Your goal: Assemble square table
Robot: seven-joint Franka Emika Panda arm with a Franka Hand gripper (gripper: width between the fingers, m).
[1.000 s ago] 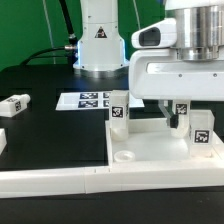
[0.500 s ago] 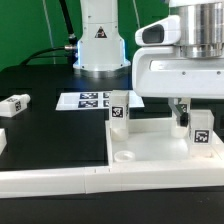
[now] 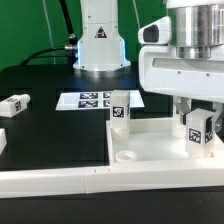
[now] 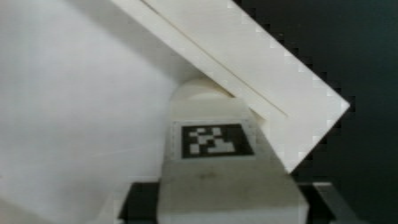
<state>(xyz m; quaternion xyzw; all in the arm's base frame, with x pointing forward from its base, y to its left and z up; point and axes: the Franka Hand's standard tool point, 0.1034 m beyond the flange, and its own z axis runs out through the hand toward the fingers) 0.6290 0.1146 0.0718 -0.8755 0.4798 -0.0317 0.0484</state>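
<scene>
The white square table top lies at the lower right of the exterior view, and a round socket shows near its front. One tagged leg stands upright at its far corner. My gripper is shut on a second tagged leg and holds it upright over the top's corner at the exterior view's right. In the wrist view this leg sits between my dark fingers, over the corner rim of the top. A third leg lies at the left. Another white piece is cut off at the left edge.
The marker board lies flat behind the table top. The long white barrier wall runs along the front. The robot base stands at the back, with cables beside it.
My gripper has closed on the leg at the top's right corner. The other parts have not moved.
</scene>
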